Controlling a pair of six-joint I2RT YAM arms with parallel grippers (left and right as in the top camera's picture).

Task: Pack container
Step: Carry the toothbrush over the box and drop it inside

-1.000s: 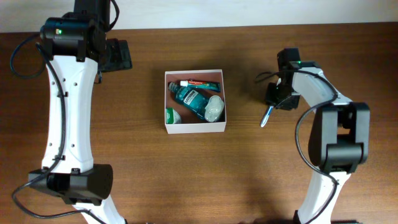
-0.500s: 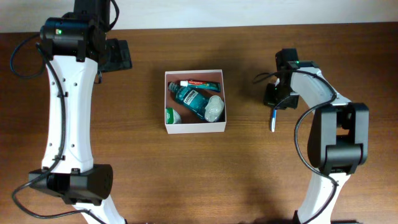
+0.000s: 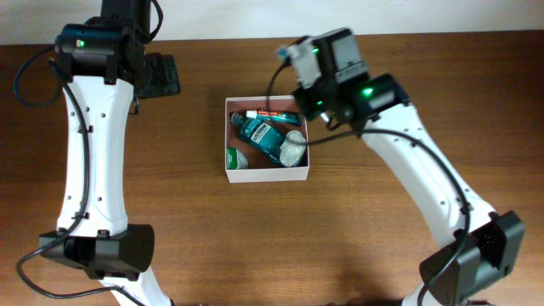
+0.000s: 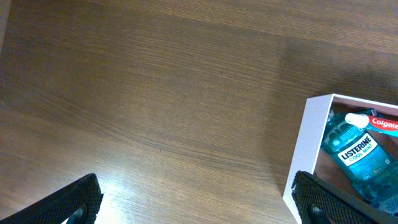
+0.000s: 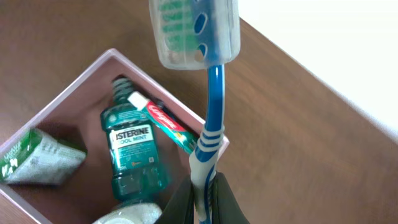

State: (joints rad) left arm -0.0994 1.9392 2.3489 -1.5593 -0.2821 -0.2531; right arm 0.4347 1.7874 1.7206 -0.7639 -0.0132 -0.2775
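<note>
The container [image 3: 266, 176] sits flat on the tabletop [image 3: 195, 246] about midway between the two arms, open side up. It already holds a Listerine bottle [image 3: 259, 136], a Colgate tube [image 3: 274, 114] along the far wall, a green packet [image 3: 232, 158] and a whitish wrapped item [image 3: 293, 146].

We judge the container to be light and not very stiff. It is thin cardboard with low walls, so a push on a wall would likely slide it or bend it rather than meet resistance. The bottle inside probably gives it most of its weight. If we had to move it, we would pinch one wall near a corner, where the fold stiffens it. For packing, we think it is better left untouched and loaded from above.

The right jaws are closed tight on the middle of a blue toothbrush [image 5: 210, 106]. A clear cap [image 5: 194, 31] covers its bristles, and the brush hangs over the container's far right corner. The brush looks stiff, smooth and light. Held away from the capped head, it could swivel in the grip. The free strip beside the bottle is narrow, so we judge it should go in lengthwise and low.

The left jaws are spread wide with nothing between them, above bare tabletop to the left of the container.
</note>
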